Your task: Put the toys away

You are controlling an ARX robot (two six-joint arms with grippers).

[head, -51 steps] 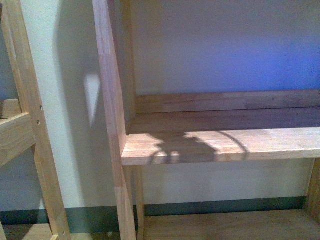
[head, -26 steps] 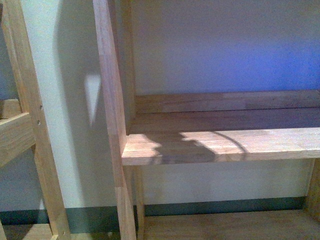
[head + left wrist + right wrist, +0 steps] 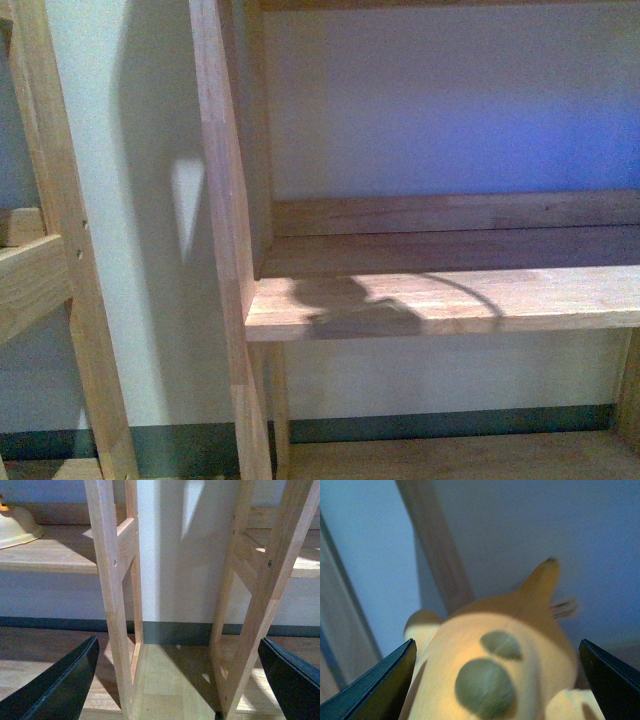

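Observation:
The orange-yellow plush toy (image 3: 515, 630) fills the right wrist view, with paler yellow parts, two round grey-green patches and a pointed tuft (image 3: 544, 577). My right gripper (image 3: 496, 647) is open before it, one black finger (image 3: 375, 685) on each side of the soft body. Behind the toy are a blurred wall and a wooden post. My left gripper (image 3: 178, 645) is open and holds nothing, its black fingers (image 3: 60, 685) spread wide. It faces the gap between two wooden shelf frames. Neither gripper shows in the front view.
A wooden shelf board (image 3: 470, 300) with a back rail carries a curved shadow (image 3: 350, 305). Its upright (image 3: 225, 250) stands left of it, and another frame (image 3: 60, 250) further left. In the left wrist view a cream bowl-shaped object (image 3: 15, 525) sits on a shelf, and wooden floor (image 3: 170, 680) lies below.
In the front view the shelf now sits slightly lower in the picture. The shadow on its board has changed shape.

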